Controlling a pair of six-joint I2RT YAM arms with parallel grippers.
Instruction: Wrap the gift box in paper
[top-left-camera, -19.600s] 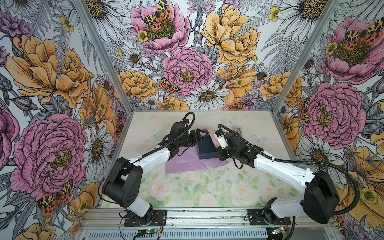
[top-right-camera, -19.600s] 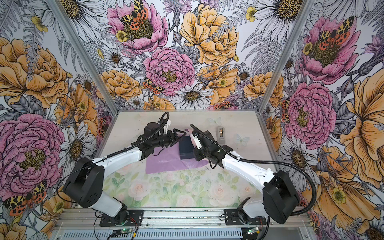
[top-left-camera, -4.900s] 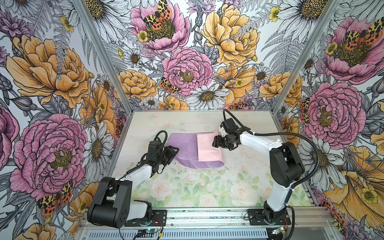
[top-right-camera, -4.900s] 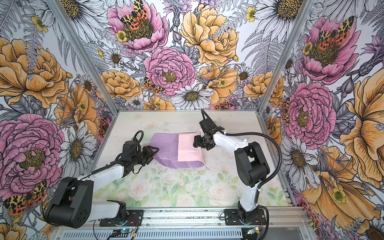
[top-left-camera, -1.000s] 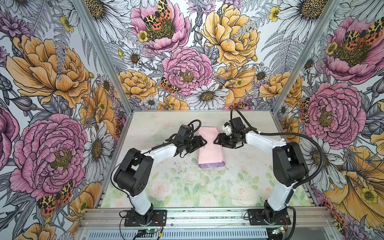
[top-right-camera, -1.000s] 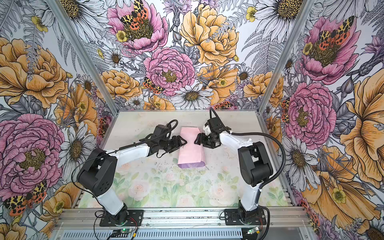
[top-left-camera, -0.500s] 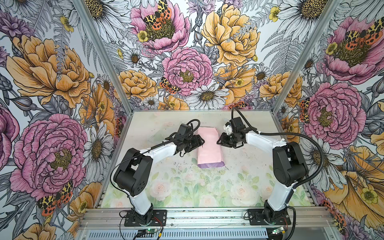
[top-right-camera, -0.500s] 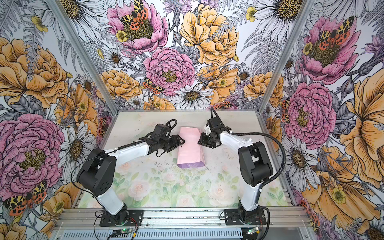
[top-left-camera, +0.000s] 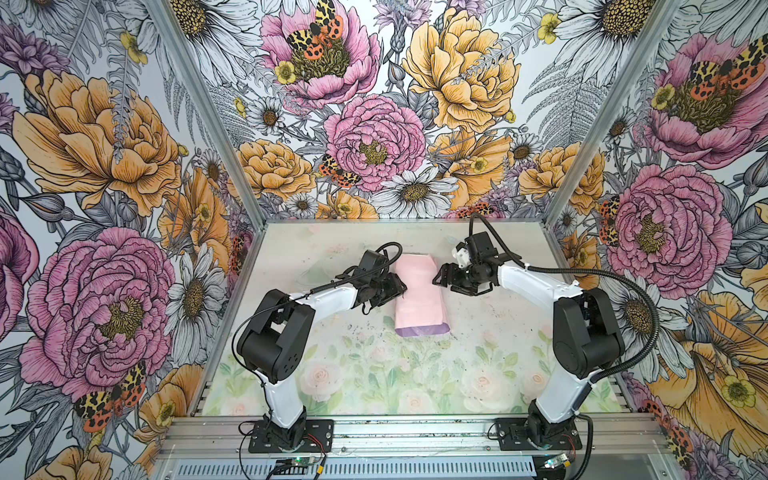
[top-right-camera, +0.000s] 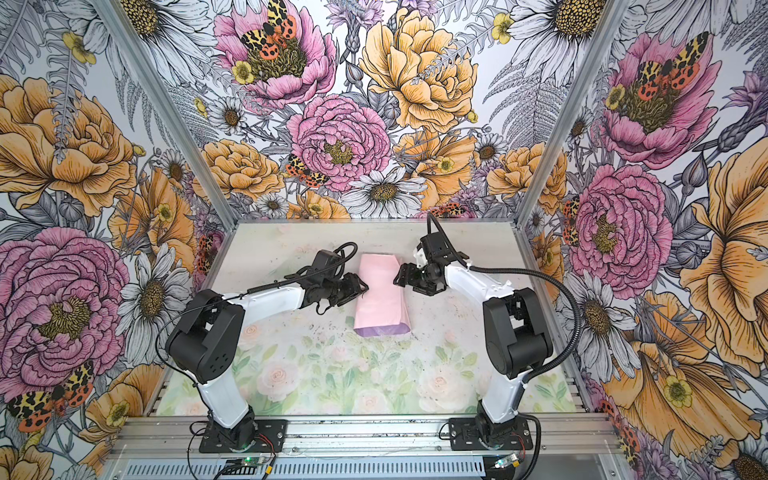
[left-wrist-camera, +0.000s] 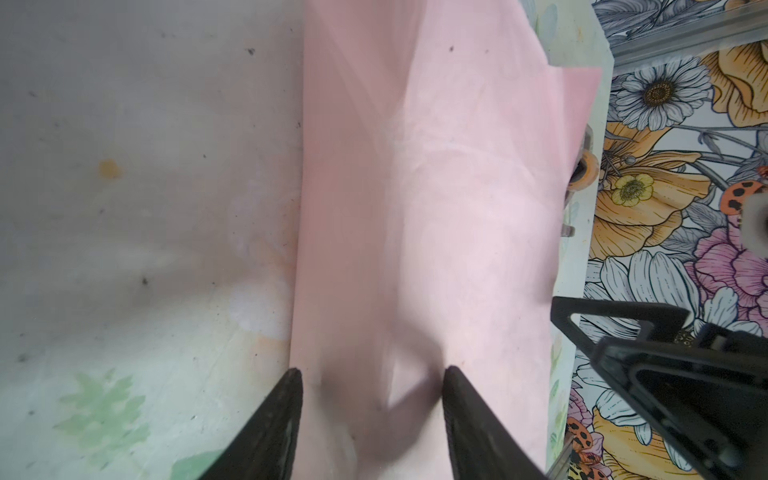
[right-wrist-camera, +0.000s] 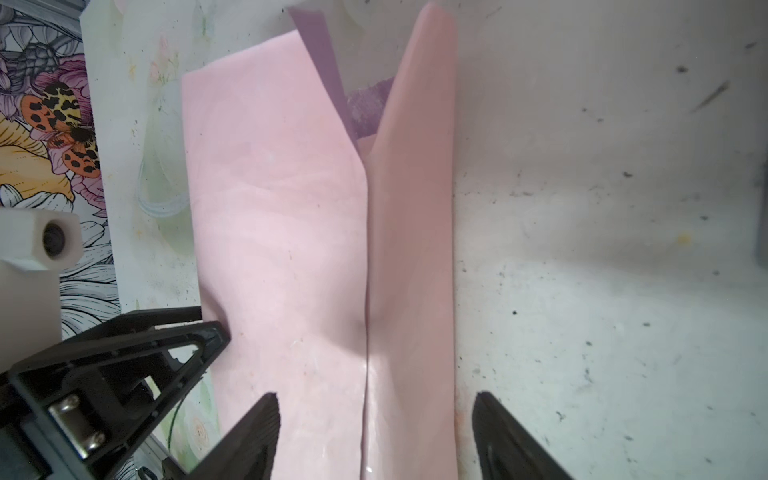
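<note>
**Scene state**

1. The paper (top-left-camera: 419, 297) lies on the worktop (top-left-camera: 374, 374) in its far half, near the centre line. It is folded into a long, narrow bundle that runs from the near side toward the far wall.
2. The pale pink face of the paper (top-right-camera: 380, 291) is outermost. In both top views a narrow lilac band shows along the near end of the bundle.
3. In the right wrist view the paper (right-wrist-camera: 282, 228) shows two pink flaps that meet along a lengthwise seam. The flaps part at one end, where the lilac face is exposed.
4. The gift box is not visible in any view. The paper covers everything beneath it.

**End effector state**

1. The left end effector (top-left-camera: 400, 286) sits at the left long side of the bundle, at mid-length. In the left wrist view the left end effector (left-wrist-camera: 372, 374) has its jaws apart. The tips rest at the paper (left-wrist-camera: 457, 208), with a fold edge between them.
2. The right end effector (top-left-camera: 437, 279) sits at the right long side, directly opposite. In the right wrist view the right end effector (right-wrist-camera: 374, 399) has its jaws wide apart and straddles the side of the bundle and the seam.
3. Neither end effector is clamped on the paper.
4. The bundle lies between the two end effectors, both of which are low over the worktop.
</note>
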